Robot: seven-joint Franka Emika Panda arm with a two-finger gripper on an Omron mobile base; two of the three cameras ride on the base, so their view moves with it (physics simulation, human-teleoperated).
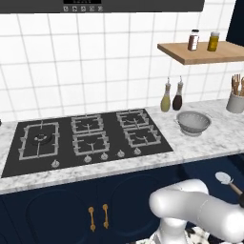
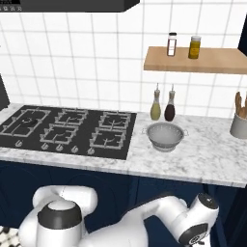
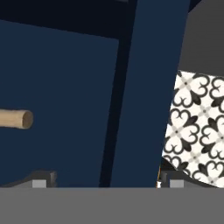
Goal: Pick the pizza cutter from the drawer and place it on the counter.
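**Cutter lay off to the hand's left, handle end showing**

In the hand view your hand was spread and held nothing, its tips low in frame. The pizza cutter lay in the open navy drawer, at the left base view's lower right, below the speckled marble tabletop. Its round wooden handle ran sideways at the hand view's left edge; the pale disc was smooth.
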